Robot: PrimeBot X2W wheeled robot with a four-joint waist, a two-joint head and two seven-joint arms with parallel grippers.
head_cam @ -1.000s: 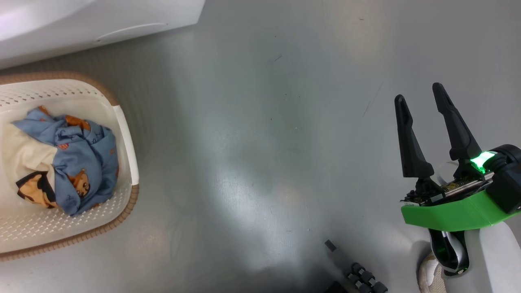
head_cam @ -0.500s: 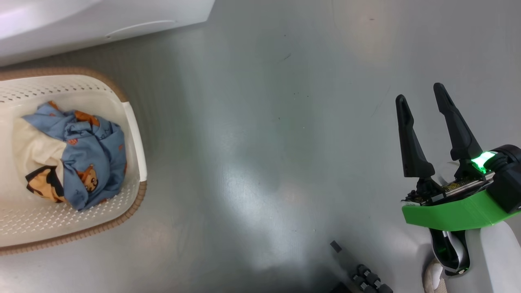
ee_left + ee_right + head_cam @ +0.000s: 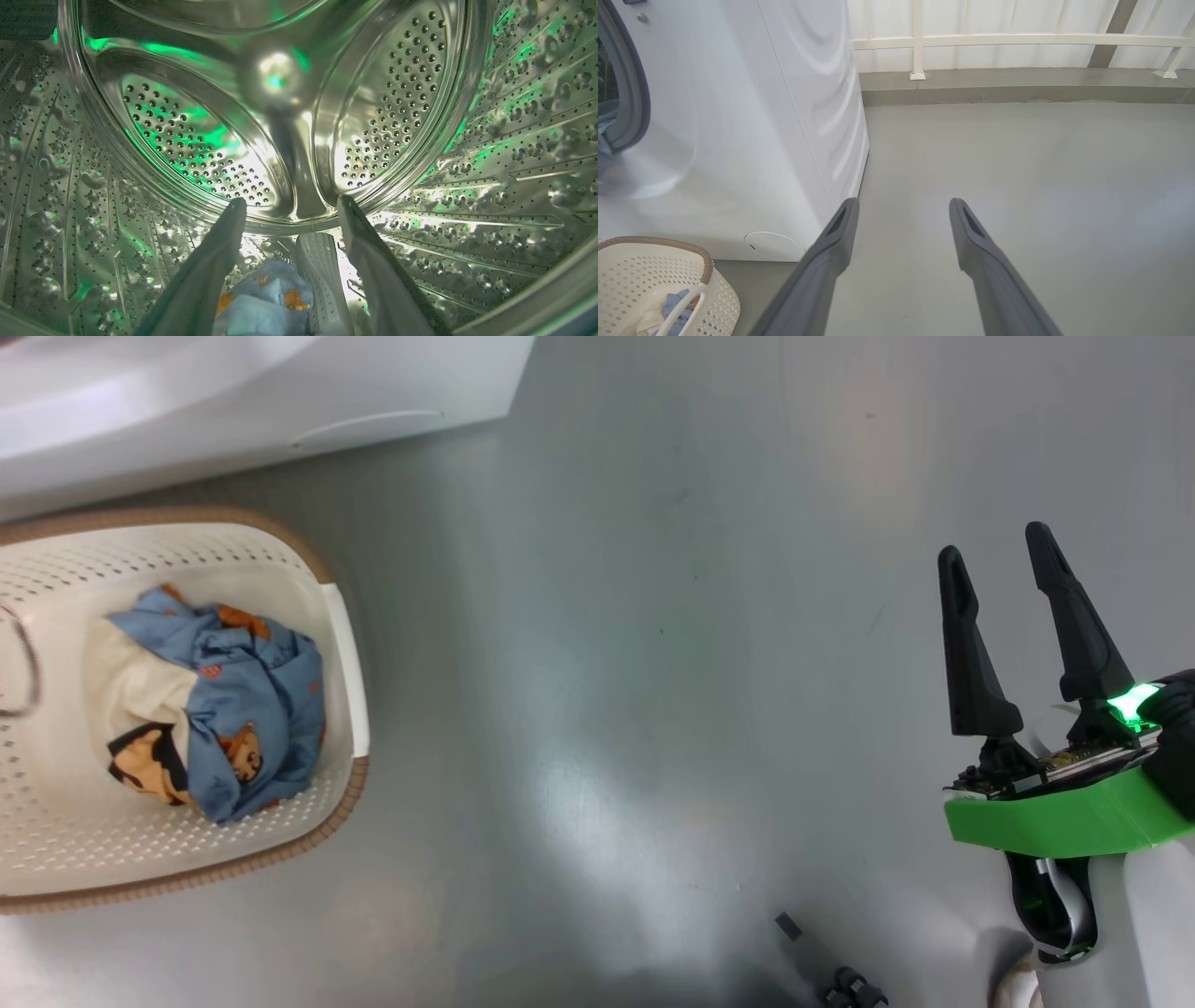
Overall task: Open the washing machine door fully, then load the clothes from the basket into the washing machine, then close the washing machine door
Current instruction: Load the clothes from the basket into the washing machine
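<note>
- We log the left gripper [image 3: 290, 200] inside the washing machine's steel drum [image 3: 397, 93], fingers spread, grasping nothing.
- One light-blue printed cloth piece [image 3: 271, 298] lies on the drum floor under those fingers.
- Right gripper [image 3: 994, 541]: released and empty, above the grey floor [image 3: 607, 663], off to the side of the washing machine [image 3: 738, 116].
- The other clothes [image 3: 233, 709] sit in the basket [image 3: 347, 635], just before the washing machine's front.

Basket [image 3: 347, 644] sits on the floor [image 3: 635, 691], just in front of the washing machine [image 3: 308, 392], near its front corner. Clothes [image 3: 247, 709] lie in the basket, toward its right end. Right gripper [image 3: 994, 541] hangs over the floor, well off to the basket's right. Left gripper [image 3: 291, 200] is inside the drum [image 3: 490, 154], and there's a garment [image 3: 268, 305] on the drum's bottom, below its fingers.
</note>
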